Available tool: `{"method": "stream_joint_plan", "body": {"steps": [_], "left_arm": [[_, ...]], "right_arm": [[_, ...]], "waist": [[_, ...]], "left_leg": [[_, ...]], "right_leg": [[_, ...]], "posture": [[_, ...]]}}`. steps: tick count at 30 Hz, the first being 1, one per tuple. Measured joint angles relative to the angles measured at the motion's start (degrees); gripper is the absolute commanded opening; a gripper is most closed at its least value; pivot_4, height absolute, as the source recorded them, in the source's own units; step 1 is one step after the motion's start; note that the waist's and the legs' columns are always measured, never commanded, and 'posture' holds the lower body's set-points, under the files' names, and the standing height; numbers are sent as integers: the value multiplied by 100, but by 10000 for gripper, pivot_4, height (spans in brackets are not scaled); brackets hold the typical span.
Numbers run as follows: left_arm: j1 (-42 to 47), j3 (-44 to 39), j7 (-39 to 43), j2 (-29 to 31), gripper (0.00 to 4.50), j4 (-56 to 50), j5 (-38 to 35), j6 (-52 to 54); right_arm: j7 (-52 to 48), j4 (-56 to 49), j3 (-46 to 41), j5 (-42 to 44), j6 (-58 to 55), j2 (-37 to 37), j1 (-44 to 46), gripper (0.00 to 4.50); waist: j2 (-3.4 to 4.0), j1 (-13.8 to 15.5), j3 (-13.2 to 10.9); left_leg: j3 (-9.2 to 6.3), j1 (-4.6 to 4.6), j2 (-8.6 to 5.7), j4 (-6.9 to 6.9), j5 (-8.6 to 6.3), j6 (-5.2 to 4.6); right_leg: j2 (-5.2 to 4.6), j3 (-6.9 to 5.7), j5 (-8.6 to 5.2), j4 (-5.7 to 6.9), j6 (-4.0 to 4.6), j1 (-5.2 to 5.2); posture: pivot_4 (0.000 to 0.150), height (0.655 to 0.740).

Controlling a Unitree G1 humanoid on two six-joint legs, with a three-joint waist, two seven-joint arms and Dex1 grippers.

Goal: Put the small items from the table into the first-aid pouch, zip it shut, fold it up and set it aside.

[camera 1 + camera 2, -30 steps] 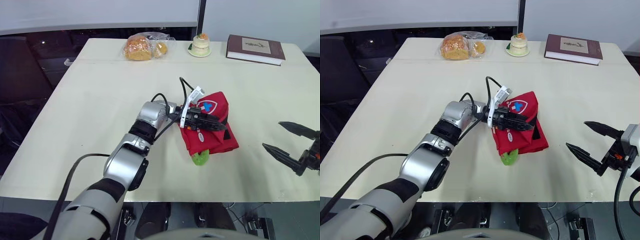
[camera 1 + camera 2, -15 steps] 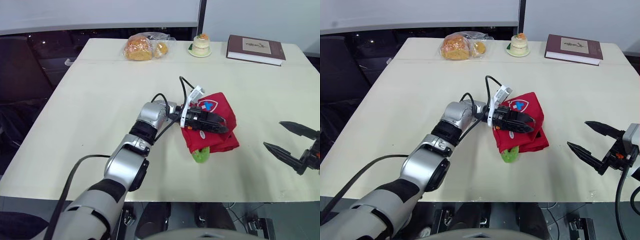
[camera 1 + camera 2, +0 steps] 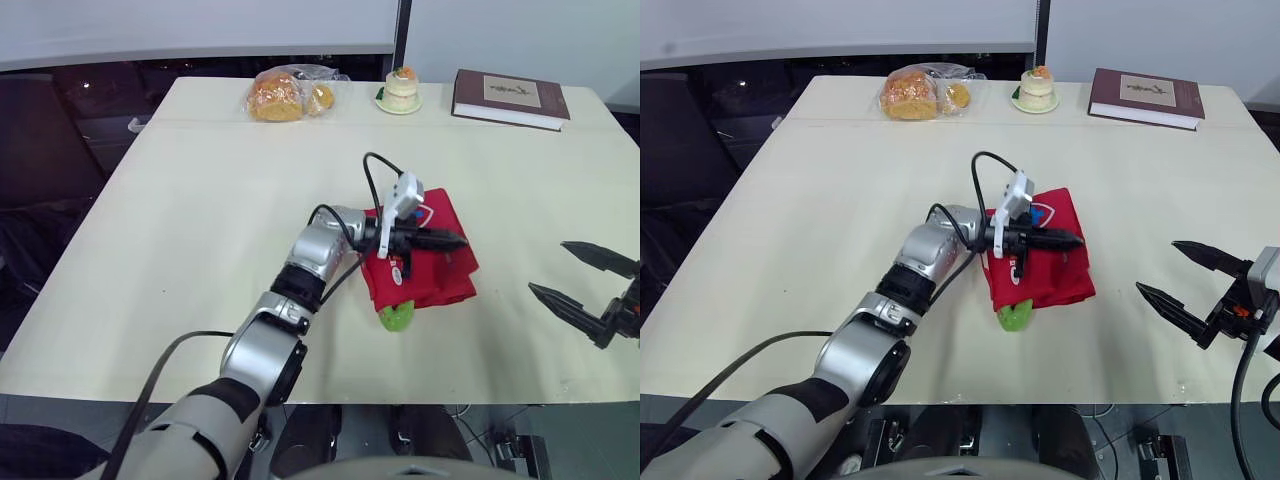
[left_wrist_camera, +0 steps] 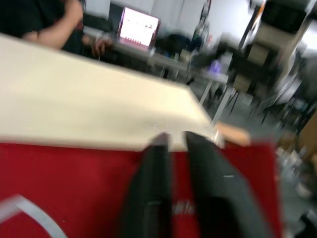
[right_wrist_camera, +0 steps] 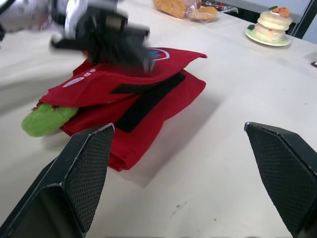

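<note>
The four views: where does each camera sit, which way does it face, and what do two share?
Left eye view: on the head, facing forward and down over the cream table; shows left gripper over the red fabric first-aid pouch, and right gripper.
Right eye view: beside it, same scene.
Left wrist view: on the left wrist, along its black fingers, across the pouch.
Right wrist view: on the right wrist, facing the pouch between open fingers.
Shared: all see the pouch.

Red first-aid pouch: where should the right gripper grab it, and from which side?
Grip the red first-aid pouch by its right edge, coming from the robot's right with the open right gripper. It lies flat and folded, so that edge offers stacked layers to the jaws, clear of the left gripper and the protruding green item.
</note>
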State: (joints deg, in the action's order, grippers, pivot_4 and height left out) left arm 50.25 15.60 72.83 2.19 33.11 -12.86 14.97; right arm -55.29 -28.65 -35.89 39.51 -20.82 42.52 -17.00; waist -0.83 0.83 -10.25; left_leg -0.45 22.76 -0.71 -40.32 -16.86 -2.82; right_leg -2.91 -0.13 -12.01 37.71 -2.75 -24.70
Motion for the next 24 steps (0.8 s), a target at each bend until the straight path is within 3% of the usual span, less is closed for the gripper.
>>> {"method": "stream_joint_plan", "body": {"steps": [6, 9, 15, 20, 24], "left_arm": [[-280, 1073, -686, 69, 723, -213, 1311, -1314], [-389, 1273, -697, 107, 723, -273, 1506, -1450], [-447, 1247, -548, 101, 723, -296, 1460, -1433], [-461, 851, 106, -25, 723, -308, 668, -1449], [344, 103, -178, -236, 723, -70, 208, -1402]], "right_arm": [[13, 37, 31, -119, 161, -19, -4, 45000], [28, 37, 82, -134, 200, -39, -11, 45000], [66, 34, 140, -141, 254, -54, -37, 45000], [66, 40, 141, -141, 280, -53, -27, 45000], [66, 48, 164, -140, 289, -53, -8, 45000]], "waist": [[0, 38, 10], [1, 37, 20], [8, 33, 34], [9, 13, 31], [7, 15, 30]], "left_leg": [[-2, -13, -3, -1, -1, -2], [-5, -16, -2, 0, -1, -2], [-5, -16, -3, -1, -2, -3], [-5, -10, -1, -1, -2, -3], [-9, -5, -3, -6, -2, -3]], "right_leg": [[-6, -1, 0, -8, 0, 22], [-6, -4, 0, -7, 0, 24], [-4, -5, -1, -8, -1, 25], [-4, -7, -1, -8, -1, 21], [-2, -12, -1, -9, -1, 20]], "posture": [[1500, 7289], [1500, 7289], [1500, 7289], [1500, 7289], [1500, 7289]]}}
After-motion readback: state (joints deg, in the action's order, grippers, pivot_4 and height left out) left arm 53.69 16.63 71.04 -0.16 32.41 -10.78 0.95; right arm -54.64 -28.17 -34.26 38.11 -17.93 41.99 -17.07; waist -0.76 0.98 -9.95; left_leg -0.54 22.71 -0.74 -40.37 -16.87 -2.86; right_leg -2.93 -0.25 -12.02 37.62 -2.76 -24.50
